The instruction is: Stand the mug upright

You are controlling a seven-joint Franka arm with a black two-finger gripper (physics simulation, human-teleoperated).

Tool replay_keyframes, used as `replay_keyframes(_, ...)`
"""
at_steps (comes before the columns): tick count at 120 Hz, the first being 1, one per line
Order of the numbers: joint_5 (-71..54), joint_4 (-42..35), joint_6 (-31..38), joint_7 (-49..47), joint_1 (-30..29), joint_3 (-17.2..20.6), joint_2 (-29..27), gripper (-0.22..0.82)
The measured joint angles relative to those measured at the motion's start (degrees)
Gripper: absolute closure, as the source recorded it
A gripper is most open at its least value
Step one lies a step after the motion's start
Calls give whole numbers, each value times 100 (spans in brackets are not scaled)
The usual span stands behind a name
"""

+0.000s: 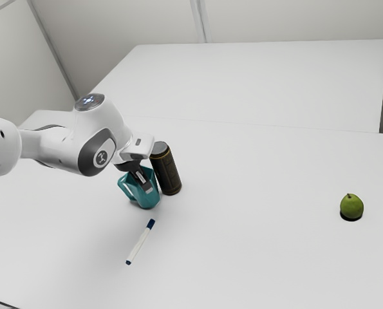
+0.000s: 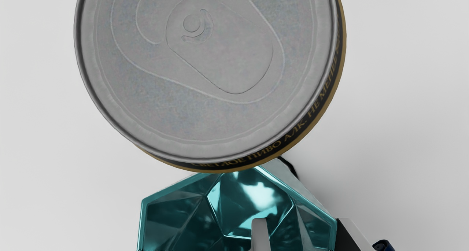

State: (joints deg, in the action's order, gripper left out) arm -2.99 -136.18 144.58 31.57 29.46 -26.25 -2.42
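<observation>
My gripper [image 1: 144, 183] is down at the teal mug [image 1: 146, 198], which has its mouth facing up and its handle toward the exterior view's left. Whether the mug's base is flat on the table I cannot tell. In the wrist view, the faceted inside of the mug [image 2: 176, 221] lies under the hand. The gripper [image 2: 300, 227] is open astride the mug's wall: one finger [image 2: 260, 232] is inside the mug, apart from the wall, and the other [image 2: 353, 234] is outside against the rim. The lower ends of the fingers are partly hidden.
A dark can with a grey lid [image 1: 167, 170] stands close beside the mug; its lid [image 2: 220, 71] is near the camera in the wrist view. A white marker with a blue cap [image 1: 138, 246] lies near the mug. A green pear [image 1: 351, 205] sits far toward the exterior view's right.
</observation>
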Motion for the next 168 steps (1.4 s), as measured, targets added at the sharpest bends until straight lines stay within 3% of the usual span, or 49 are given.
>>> replay_keyframes(27,15,2,0,9,11,5,-12,39)
replay_keyframes(59,17,-2,-30,-30,37,73,-186,33)
replay_keyframes(95,-14,71,-690,-309,-35,350,-982,30)
replay_keyframes(119,-42,1444,-1933,-664,-41,493,-891,21)
replay_keyframes(147,107,3673,-3426,-1066,-145,576,452,7)
replay_keyframes(168,328,4643,-4187,-1285,-961,1125,1059,3)
